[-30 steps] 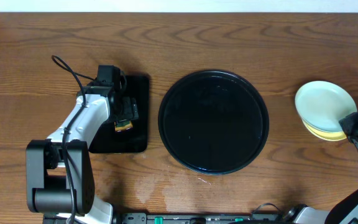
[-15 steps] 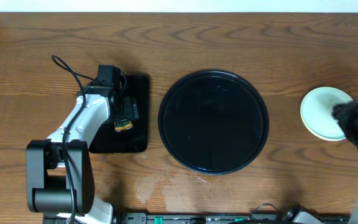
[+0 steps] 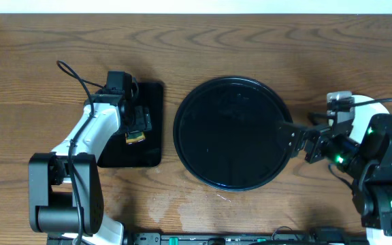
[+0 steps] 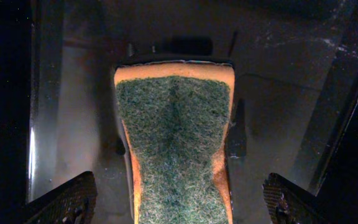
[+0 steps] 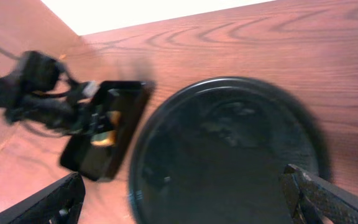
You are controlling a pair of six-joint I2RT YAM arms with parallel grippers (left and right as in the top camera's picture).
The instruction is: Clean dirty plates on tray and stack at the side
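The round black tray (image 3: 233, 133) lies in the middle of the table with nothing on it; the right wrist view shows it too (image 5: 229, 155). Of the plates, only a pale rim (image 3: 376, 101) shows at the far right, behind my right arm. My right gripper (image 3: 292, 139) is open at the tray's right rim and points left, with nothing between its fingers (image 5: 185, 196). Over the small rectangular tray, my left gripper (image 3: 136, 126) stands open with a finger on either side of a green-topped orange sponge (image 4: 174, 143), not gripping it (image 4: 179, 202).
The rectangular black tray (image 3: 152, 102) sits left of the round tray and holds the sponge (image 3: 135, 137). The left arm's cable loops over the wood at the left. Bare wooden table lies behind both trays and between the round tray and the front edge.
My right gripper has opened and let go of the mint-green plate on the stack at the right. It has then swung left to the round tray's rim. The left arm has not moved.
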